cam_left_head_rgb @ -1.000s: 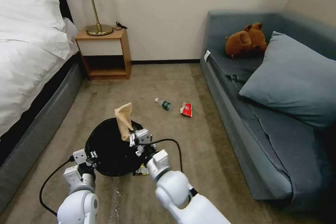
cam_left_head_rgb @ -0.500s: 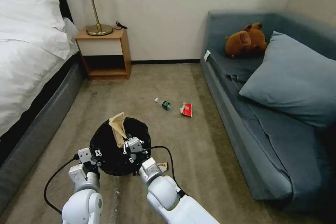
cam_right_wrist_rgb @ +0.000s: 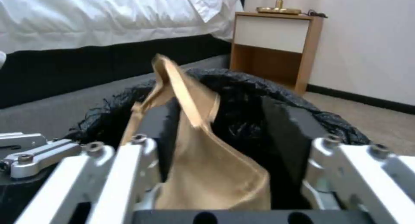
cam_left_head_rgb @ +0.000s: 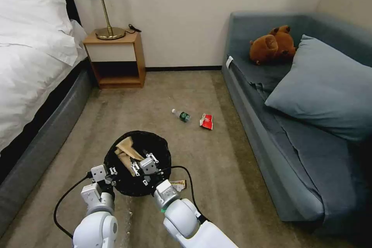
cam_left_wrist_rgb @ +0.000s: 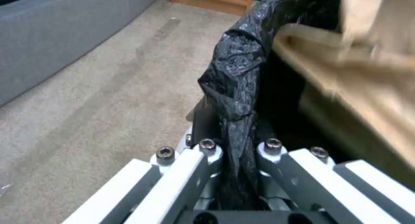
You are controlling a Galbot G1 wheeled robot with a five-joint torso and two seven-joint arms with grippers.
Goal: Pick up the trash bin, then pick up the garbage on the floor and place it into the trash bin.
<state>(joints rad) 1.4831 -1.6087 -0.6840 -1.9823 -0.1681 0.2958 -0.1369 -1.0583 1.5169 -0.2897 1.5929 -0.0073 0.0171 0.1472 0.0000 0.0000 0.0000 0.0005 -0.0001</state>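
- Head view: trash bin (cam_left_head_rgb: 155, 143) on carpet, left gripper (cam_left_head_rgb: 110, 172) at its rim; right gripper (cam_left_head_rgb: 143, 164) above opening w/ tan paper (cam_left_head_rgb: 124, 149) inside. Bottle (cam_left_head_rgb: 181, 115) & red packet (cam_left_head_rgb: 206, 121) lie farther off.
- Left wrist view: fingers pinched together on bin's black bag (cam_left_wrist_rgb: 233, 88).
- Right wrist view: fingers (cam_right_wrist_rgb: 162, 126) apart, tan paper loose between them.

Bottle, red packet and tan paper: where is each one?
bottle (cam_left_head_rgb: 181, 115), head view, its clear body.
red packet (cam_left_head_rgb: 207, 121), head view, its red face.
tan paper (cam_right_wrist_rgb: 203, 172), right wrist view, its lower fold.
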